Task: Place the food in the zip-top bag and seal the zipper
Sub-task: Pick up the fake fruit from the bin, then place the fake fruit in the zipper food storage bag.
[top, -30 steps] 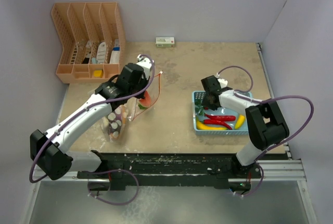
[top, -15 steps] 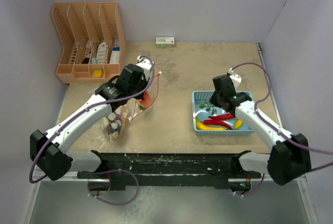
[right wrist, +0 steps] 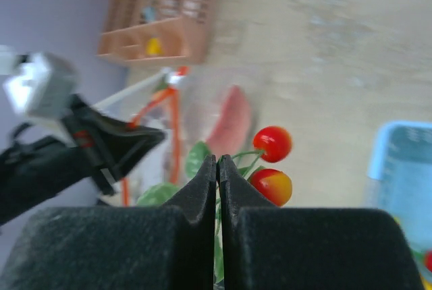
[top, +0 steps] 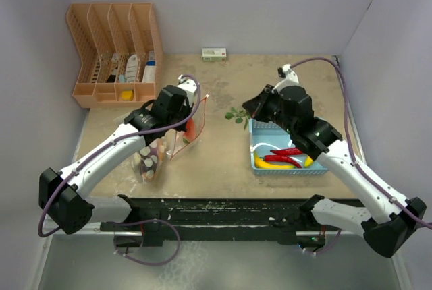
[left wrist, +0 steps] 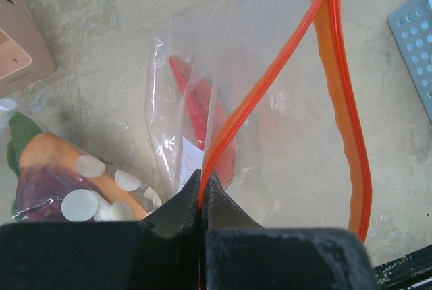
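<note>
**Left hand** [left wrist: 202, 192]: jaws pressed together, pinching 1 lip of the zipper [left wrist: 270, 81]. The other lip bows away to this hand's right, so the mouth of the zip-top bag [left wrist: 260, 23] stands open. Just beyond the fingertips, inside the clear film, lies 1 broad red piece [left wrist: 192, 111]. To the hand's left, in a separate bag, an orange piece [left wrist: 50, 158] with a green leaf sits behind the white dots. The open bag hangs from this hand down to the bench [top: 283, 81].

**Right hand** [right wrist: 217, 168]: jaws closed on the stem of a leafy sprig [top: 235, 114], which is held clear of the bench. 2 round red-yellow fruits [right wrist: 273, 143] sit just right of the fingertips, and green leaves lie beneath them. The bag's open mouth is ahead of this hand, apart from the sprig and blurred in the wrist view.

**Basket** [top: 291, 171]: light blue, on the bench behind the right hand, under its arm. It holds red chilies [top: 287, 152] and yellow pieces [top: 270, 163].
</note>
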`<action>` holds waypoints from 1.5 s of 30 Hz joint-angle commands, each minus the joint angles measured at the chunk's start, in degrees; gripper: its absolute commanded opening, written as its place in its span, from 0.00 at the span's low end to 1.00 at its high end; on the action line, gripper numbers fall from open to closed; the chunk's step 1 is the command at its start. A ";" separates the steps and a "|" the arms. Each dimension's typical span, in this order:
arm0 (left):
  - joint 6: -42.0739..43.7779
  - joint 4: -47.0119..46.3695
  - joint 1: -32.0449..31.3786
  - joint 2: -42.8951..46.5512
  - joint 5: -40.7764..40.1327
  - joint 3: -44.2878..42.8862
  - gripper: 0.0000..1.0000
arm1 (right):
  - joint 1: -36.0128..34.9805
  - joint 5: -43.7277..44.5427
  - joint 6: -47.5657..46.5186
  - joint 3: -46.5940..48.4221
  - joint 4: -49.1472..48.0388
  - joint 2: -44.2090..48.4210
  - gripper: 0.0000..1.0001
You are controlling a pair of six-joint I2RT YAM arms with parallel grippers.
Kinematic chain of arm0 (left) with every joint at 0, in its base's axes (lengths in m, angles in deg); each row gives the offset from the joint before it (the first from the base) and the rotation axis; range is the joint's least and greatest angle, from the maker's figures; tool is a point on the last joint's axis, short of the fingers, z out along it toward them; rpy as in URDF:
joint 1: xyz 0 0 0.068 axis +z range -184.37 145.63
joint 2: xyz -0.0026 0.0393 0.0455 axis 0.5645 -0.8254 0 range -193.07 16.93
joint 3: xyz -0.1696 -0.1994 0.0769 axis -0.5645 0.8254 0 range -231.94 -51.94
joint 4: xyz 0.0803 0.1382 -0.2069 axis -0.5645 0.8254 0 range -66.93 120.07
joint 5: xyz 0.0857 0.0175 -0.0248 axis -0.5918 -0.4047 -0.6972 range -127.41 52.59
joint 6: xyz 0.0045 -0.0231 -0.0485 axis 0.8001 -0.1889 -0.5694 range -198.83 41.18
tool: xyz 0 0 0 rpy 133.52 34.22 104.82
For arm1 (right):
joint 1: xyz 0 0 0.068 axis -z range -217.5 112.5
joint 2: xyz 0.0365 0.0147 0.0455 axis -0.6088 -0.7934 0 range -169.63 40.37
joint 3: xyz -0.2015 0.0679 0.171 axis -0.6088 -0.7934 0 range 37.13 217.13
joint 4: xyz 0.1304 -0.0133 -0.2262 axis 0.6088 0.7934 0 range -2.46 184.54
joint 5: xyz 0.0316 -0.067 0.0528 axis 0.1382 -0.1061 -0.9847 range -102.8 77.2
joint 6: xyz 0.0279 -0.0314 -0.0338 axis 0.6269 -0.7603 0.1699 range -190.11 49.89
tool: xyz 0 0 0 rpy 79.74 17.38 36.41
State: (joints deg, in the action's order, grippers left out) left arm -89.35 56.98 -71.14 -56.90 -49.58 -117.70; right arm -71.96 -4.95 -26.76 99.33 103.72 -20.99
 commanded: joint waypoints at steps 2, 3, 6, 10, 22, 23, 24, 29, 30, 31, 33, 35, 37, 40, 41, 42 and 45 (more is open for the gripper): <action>-1.04 -2.87 -0.18 0.52 0.21 -0.45 0.00 | -1.82 -12.76 2.29 4.25 -16.81 -4.60 0.00; -0.94 -2.85 -0.18 0.38 0.17 -0.69 0.00 | -2.33 -14.29 2.54 4.93 -18.58 -5.99 0.00; -0.75 -2.76 -0.17 0.14 -0.04 -1.32 0.00 | -4.36 -18.40 2.97 5.74 -24.28 -9.79 0.00; -0.47 -2.99 -0.21 -0.08 -0.05 -1.56 0.00 | -5.52 -24.74 6.01 3.59 -33.55 -13.26 0.00; -0.79 -3.27 -0.22 -0.57 0.65 -2.26 0.00 | -9.64 -22.87 7.13 3.81 -37.61 -22.10 0.00; -0.81 -3.17 -0.16 -0.55 0.65 -2.49 0.00 | -9.68 -22.46 7.10 3.62 -37.45 -23.01 0.00; -0.79 -3.03 -0.18 -0.47 0.73 -2.72 0.00 | -9.65 -22.00 7.05 3.36 -37.23 -24.07 0.00; -0.74 -2.16 -0.16 0.31 0.61 -3.70 0.00 | -9.71 -20.86 8.46 1.26 -38.91 -28.59 0.00; -0.67 -1.92 -0.14 0.55 0.50 -3.82 0.00 | -9.68 -20.67 8.97 0.69 -39.39 -29.11 0.00; -0.72 -1.69 -0.22 0.72 0.42 -3.94 0.00 | -9.76 -20.28 9.16 0.20 -39.71 -29.39 0.00; -0.62 -1.22 -0.15 1.13 0.07 -4.18 0.00 | -9.84 -19.09 9.58 -0.70 -39.66 -29.32 0.00; -0.57 -1.05 -0.21 1.29 -0.38 -4.20 0.00 | -9.92 -18.01 9.80 -1.73 -39.38 -28.37 0.00; -0.61 -0.92 -0.17 1.29 -0.72 -4.20 0.00 | -10.01 -17.12 9.81 -2.81 -39.07 -26.62 0.00; -0.90 -0.87 -0.23 0.75 -0.87 -4.18 0.00 | -10.00 -16.50 9.54 -3.84 -38.86 -24.88 0.00; -1.16 -0.97 -0.18 0.58 -0.73 -4.20 0.00 | -10.04 -16.10 9.32 -3.71 -38.21 -24.66 0.00; -1.43 -1.02 -0.18 0.32 -0.42 -4.39 0.00 | -10.06 -15.41 9.14 -3.50 -37.46 -24.53 0.00; -1.98 -1.34 -0.16 0.41 0.49 -4.70 0.00 | -10.42 -9.99 9.17 -1.77 -33.05 -24.04 0.00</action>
State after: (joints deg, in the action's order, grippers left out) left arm -90.29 58.38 -71.41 -57.38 -50.76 -119.45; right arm -81.81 -21.97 -17.17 94.74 68.07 -48.47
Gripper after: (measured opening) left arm 0.003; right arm 0.005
